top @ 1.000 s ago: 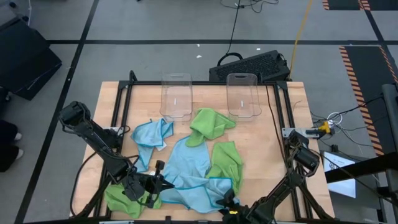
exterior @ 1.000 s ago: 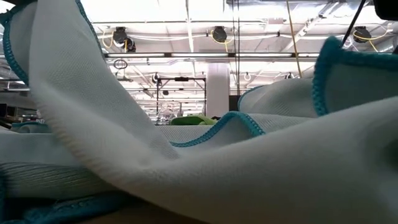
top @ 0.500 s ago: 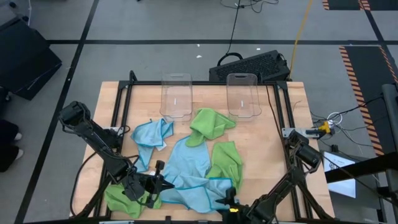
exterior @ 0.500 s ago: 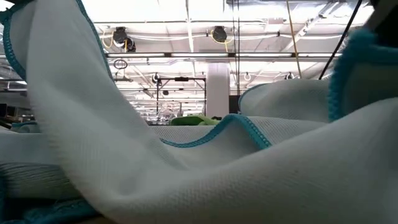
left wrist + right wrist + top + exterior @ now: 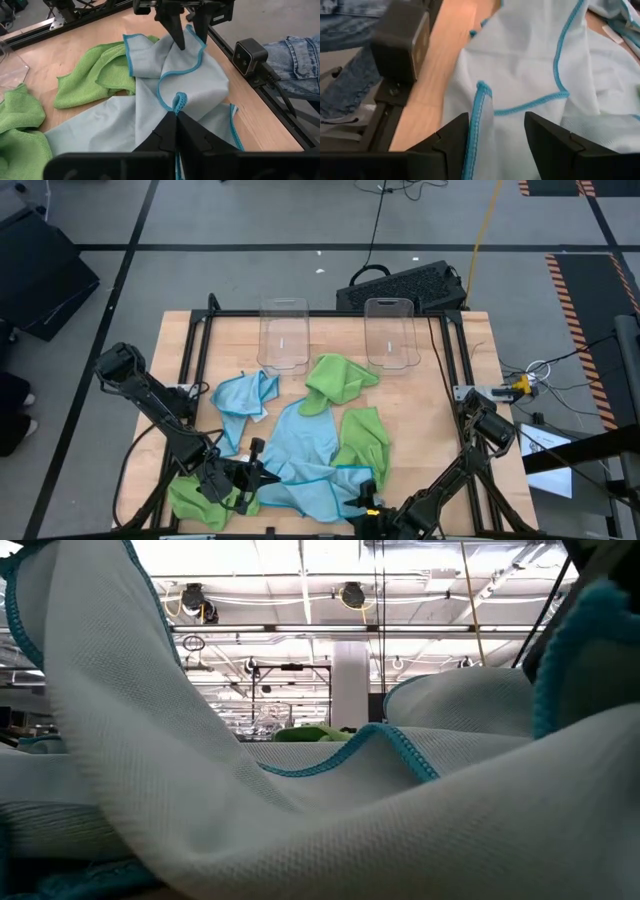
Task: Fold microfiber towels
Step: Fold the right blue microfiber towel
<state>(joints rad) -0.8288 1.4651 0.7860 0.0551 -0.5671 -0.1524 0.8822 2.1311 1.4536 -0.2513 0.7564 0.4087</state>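
Observation:
A large light blue towel (image 5: 305, 450) with a teal hem lies crumpled on the table's near middle; it fills the low view (image 5: 300, 820). My left gripper (image 5: 266, 474) is at its near left part, shut on it. My right gripper (image 5: 362, 502) is open at the towel's near right corner, its fingers (image 5: 455, 137) on either side of a raised hemmed edge (image 5: 479, 100). It also shows in the left wrist view (image 5: 186, 35). A second light blue towel (image 5: 245, 395) and three lime green towels (image 5: 340, 378) (image 5: 365, 440) (image 5: 195, 500) lie around. My left gripper pinches a small bunched fold of the light blue towel's hemmed edge (image 5: 179, 102) between its two shut fingers, coming from the table's left, well above the table. The towel rises off the table to the hold. My right gripper: I cannot tell whether its fingers touch the cloth between them.
Two clear plastic bins (image 5: 285, 335) (image 5: 390, 330) stand at the table's far side. A black frame rail (image 5: 260, 75) with a camera block runs along the near edge. A person's jeans (image 5: 300, 50) show beyond that edge. Bare wood shows at the far left and right.
My right gripper has stayed over the towel's near right corner. In the low view that hemmed edge has shifted toward the picture's right. My left gripper has kept still.

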